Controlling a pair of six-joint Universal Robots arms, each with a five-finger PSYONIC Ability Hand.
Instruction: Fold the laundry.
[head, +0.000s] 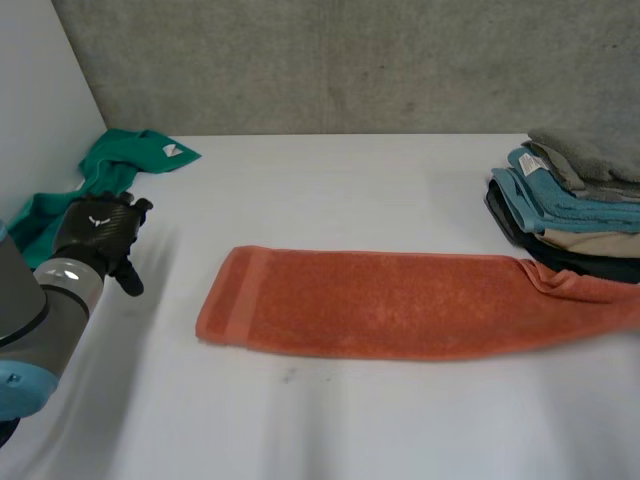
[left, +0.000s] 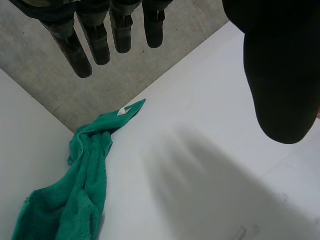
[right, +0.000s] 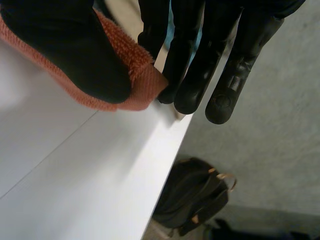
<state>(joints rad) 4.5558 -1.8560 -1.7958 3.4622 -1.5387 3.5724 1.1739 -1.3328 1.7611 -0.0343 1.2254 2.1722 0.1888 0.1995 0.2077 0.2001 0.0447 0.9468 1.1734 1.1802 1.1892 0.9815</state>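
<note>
Left hand (head: 98, 232), in the head view, hangs above the left side of the white table (head: 330, 420) and holds nothing. It sits at the end of the grey left arm (head: 40, 320), which comes in from the near left corner. A long orange terry towel (head: 400, 305), folded into a narrow strip, lies flat across the middle of the table; its left end is well apart from the left hand and its right end runs out at the right edge. A crumpled green terry towel (head: 110, 175) lies at the far left corner, just beyond the left hand. A stack of folded towels (head: 575, 200) in grey, teal, tan and black stands at the far right, just behind the orange terry towel's right end.

From the left wrist, the left hand (left: 280, 70) is spread: its fingers (left: 80, 55) are straight, the thumb is set well apart from them, and nothing lies between. The green terry towel (left: 85, 190) lies on the table past the fingertips, untouched.

From the right wrist, the right hand (right: 70, 50) pinches the end of the orange terry towel (right: 142, 80), with the thumb on top and the fingers (right: 187, 75) against its far side, right at the table's right edge (right: 90, 175). A black backpack (right: 195, 195) stands on the floor below that edge.
</note>
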